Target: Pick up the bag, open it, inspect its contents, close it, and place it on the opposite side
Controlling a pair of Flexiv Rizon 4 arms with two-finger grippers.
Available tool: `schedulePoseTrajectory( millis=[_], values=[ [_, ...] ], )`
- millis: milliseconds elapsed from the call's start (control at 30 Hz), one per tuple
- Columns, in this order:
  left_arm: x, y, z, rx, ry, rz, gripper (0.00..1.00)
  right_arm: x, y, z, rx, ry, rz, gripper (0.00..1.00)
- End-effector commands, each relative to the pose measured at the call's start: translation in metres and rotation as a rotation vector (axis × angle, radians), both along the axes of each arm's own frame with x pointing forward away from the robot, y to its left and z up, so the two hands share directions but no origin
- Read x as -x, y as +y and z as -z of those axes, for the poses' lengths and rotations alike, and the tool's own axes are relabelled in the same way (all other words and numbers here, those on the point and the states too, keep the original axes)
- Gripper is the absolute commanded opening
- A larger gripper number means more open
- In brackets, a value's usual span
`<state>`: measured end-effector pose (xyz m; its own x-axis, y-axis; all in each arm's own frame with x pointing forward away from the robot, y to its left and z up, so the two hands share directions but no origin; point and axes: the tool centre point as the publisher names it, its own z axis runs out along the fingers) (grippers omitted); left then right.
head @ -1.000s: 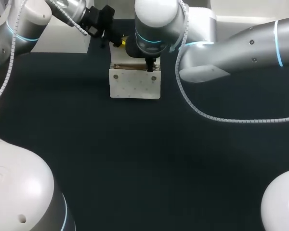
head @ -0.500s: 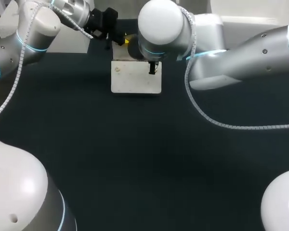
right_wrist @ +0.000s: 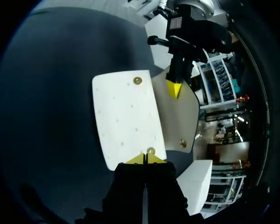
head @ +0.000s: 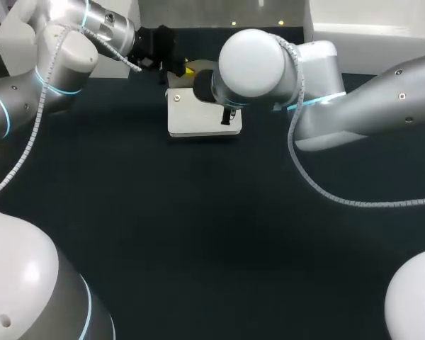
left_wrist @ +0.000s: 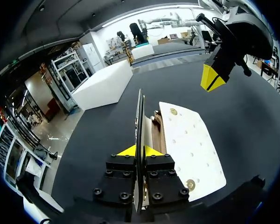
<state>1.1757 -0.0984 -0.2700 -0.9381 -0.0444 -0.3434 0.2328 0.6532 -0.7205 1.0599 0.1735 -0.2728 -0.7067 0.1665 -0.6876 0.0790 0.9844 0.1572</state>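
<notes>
The left claw (left_wrist: 139, 151) pinches a raised flap of the white bag (head: 198, 122). The right claw (right_wrist: 144, 159) is closed on the bag's other edge, over the table (head: 198, 234).

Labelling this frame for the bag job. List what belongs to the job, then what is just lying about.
Belongs to the job:
- white bag, its two panels parted
- left hand, shut on one panel's edge
- right hand, shut on the other panel's edge

Just there:
- black table, only the surface below
</notes>
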Motion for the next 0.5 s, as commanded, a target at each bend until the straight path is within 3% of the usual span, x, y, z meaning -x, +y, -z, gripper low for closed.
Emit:
schedulePoseTrajectory(
  millis=[33,67,500],
  values=[
    [-0.0059,-0.0016,0.0069,0.011,0.013,0.015,0.0,-0.0062,-0.0001,0.0213,-0.026,0.133,-0.031,0.0],
    [-0.0059,-0.0016,0.0069,0.011,0.013,0.015,0.0,-0.0098,-0.0002,0.0236,-0.041,0.176,-0.026,0.0],
    [-0.0059,-0.0016,0.0069,0.011,0.013,0.015,0.0,-0.0098,-0.0002,0.0236,-0.041,0.176,-0.026,0.0]
  ],
)
